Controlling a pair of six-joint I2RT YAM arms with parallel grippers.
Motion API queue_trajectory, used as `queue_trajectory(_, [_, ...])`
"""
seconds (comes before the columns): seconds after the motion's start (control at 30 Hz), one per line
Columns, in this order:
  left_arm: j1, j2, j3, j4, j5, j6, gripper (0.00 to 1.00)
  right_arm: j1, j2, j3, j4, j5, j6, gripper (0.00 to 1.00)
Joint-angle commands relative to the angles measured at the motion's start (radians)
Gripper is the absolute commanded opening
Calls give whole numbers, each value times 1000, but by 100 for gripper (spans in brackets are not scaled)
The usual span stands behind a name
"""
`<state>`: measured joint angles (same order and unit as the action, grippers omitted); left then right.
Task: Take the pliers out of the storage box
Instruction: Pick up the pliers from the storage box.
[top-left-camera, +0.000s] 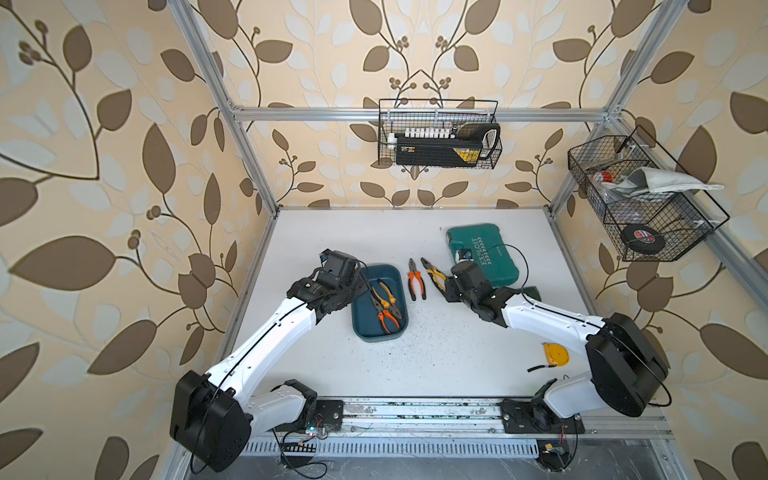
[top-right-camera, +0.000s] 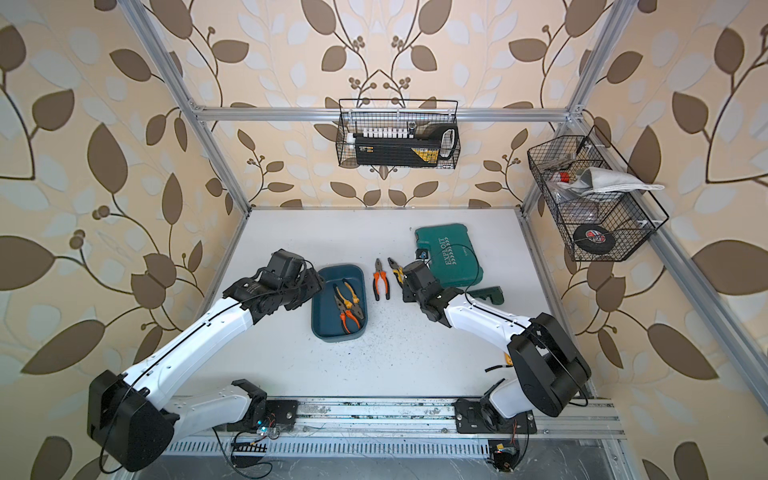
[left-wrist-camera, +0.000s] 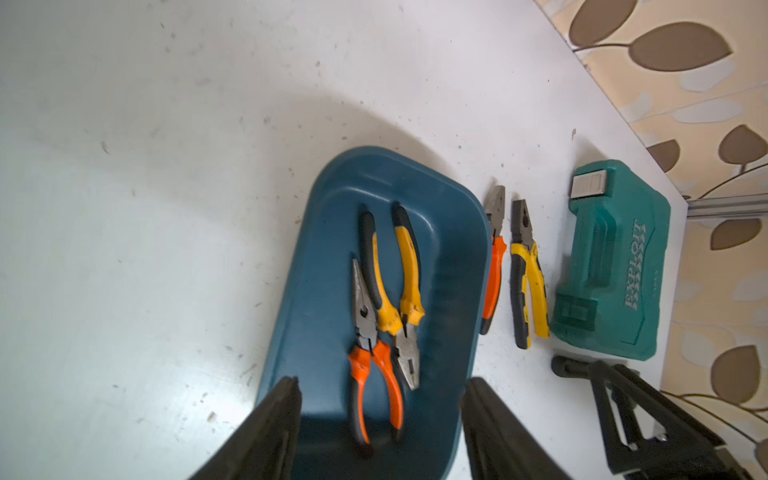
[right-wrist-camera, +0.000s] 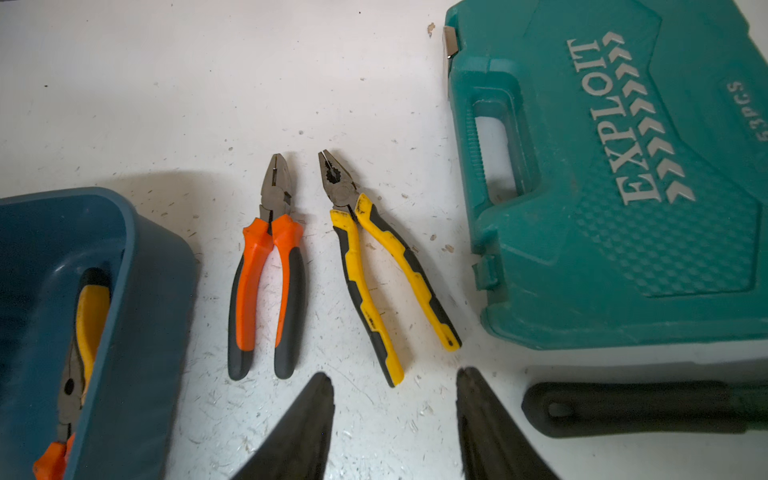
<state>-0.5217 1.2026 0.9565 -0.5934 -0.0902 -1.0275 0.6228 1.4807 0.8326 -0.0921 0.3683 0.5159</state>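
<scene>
The white table (top-left-camera: 415, 232) carries a green tool case (top-left-camera: 486, 257) at its back right. Left of it sits the blue storage box (top-left-camera: 382, 274). The left gripper (left-wrist-camera: 382, 380) hangs over the box, jaws spread, holding nothing. The right gripper (right-wrist-camera: 395, 374) hangs over the table near the case, likewise spread and empty. 2 pliers lie touching inside the box: the yellow pair (left-wrist-camera: 407, 257) and the orange pair (left-wrist-camera: 357, 370). 2 more lie on the table between box and case: the orange outside pair (right-wrist-camera: 249, 291) and the yellow outside pair (right-wrist-camera: 351, 253).
</scene>
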Motion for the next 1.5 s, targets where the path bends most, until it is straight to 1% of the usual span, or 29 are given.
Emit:
queue_trajectory(0.0, [-46,80,20,-89,95,-205,65,-5,-8,21,-32,41,25,50])
queue_trajectory(0.07, [-63,121,44,-66,98,-224,66,-9,-23,12,-31,42,31,50])
queue_trajectory(0.2, [-69,222,161,-131,51,-192,62,-19,-46,-3,-22,38,37,50])
queue_trajectory(0.27, [-71,281,203,-149,27,-164,57,-25,-52,-7,-24,35,41,50])
queue_trajectory(0.37, [-71,341,231,-118,16,-136,52,-37,-56,-7,-25,17,48,50])
queue_trajectory(0.53, [-71,480,322,-130,32,-79,34,-48,-58,-12,-26,5,56,50])
queue_trajectory(0.6, [-70,515,338,-140,33,-85,32,-51,-58,-12,-25,0,58,50])
queue_trajectory(0.73, [-71,520,289,-54,44,-106,34,-57,-48,-12,-20,-11,65,50])
queue_trajectory(0.9, [-71,568,332,-89,16,-87,36,-62,-45,-12,-21,-18,69,50])
queue_trajectory(1.03, [-69,586,336,-101,-15,-79,37,-67,-43,-12,-21,-20,70,50])
queue_trajectory(1.13, [-69,606,340,-100,-6,-77,37,-69,-43,-14,-19,-24,72,50])
queue_trajectory(1.23, [-69,614,324,-81,3,-84,36,-71,-41,-12,-20,-28,73,50])
queue_trajectory(1.4, [-69,601,255,-17,18,-106,36,-76,-44,-14,-21,-31,76,50])
queue_trajectory(1.47, [-69,613,255,-18,16,-106,36,-75,-45,-14,-21,-35,77,50])
